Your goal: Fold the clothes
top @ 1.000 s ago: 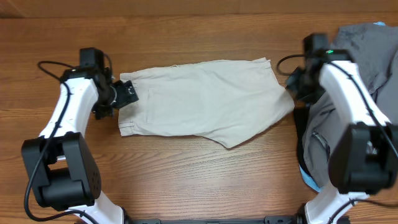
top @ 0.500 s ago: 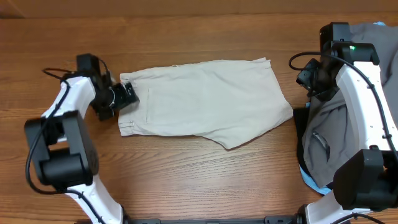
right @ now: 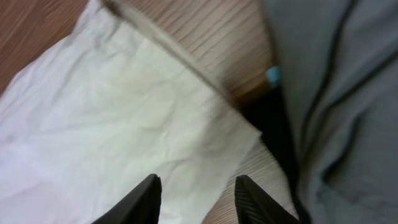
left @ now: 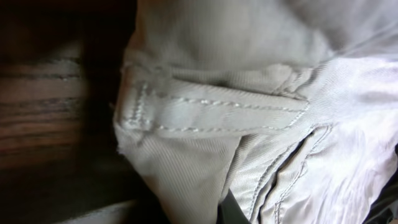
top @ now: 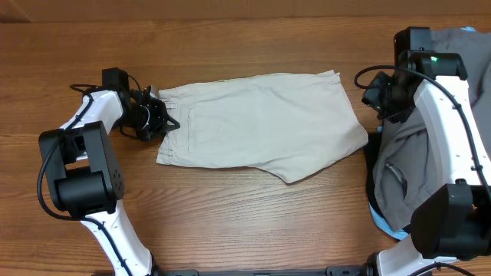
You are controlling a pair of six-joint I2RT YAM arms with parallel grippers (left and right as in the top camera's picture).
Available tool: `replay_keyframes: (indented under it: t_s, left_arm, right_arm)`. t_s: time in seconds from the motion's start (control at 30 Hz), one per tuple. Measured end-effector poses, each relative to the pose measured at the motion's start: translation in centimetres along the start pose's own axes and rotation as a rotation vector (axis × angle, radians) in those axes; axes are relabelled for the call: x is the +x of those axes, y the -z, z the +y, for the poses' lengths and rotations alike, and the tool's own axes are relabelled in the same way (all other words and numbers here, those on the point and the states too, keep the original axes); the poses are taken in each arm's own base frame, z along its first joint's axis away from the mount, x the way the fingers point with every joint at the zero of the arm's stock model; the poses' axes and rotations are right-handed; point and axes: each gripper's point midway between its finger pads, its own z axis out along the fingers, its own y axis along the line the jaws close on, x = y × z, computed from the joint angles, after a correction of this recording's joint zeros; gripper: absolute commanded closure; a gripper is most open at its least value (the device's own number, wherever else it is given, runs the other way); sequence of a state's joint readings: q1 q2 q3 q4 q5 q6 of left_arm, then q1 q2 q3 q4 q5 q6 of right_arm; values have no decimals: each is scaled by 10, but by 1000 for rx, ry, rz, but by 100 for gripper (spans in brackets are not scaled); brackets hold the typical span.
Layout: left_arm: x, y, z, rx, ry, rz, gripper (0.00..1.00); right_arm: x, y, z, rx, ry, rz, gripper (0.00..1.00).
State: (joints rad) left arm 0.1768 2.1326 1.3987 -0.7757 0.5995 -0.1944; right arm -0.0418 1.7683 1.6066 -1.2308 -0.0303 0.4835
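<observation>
Shorts (top: 261, 123) slid toward frame right with the left tool (top: 153, 120) at their waistband (top: 163, 130); it is clenched. Over the hem (right: 205, 118) the right tool (right: 198, 185) hangs released, probably to pinch it.

Brown wooden table (top: 230, 226) (grain visible), evenly lit

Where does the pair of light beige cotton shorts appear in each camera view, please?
Overhead: the light beige cotton shorts lie spread mid-table.
Left wrist: the shorts fill most of the frame, a belt loop centred.
Right wrist: the shorts cover the left and lower part.
Shared landmark: the brown wooden table.
</observation>
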Motion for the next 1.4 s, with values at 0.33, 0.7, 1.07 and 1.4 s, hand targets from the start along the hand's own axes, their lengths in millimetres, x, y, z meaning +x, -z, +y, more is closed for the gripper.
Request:
replay_keyframes:
  t_s: [0.33, 0.7, 1.07, 1.4]
  left_arm:
    - [25, 44, 9, -152, 135, 159, 96]
    - [-2, 120, -39, -184, 82, 81, 96]
    - [14, 153, -60, -193, 95, 109, 96]
    - [13, 153, -82, -104, 61, 110, 94]
  right_arm:
    - [65, 1, 82, -203, 435, 115, 96]
    - [168, -45, 154, -360, 735, 230, 96]
    - [266, -91, 184, -436, 894, 399, 96]
    - [323, -116, 197, -532, 935, 559, 96]
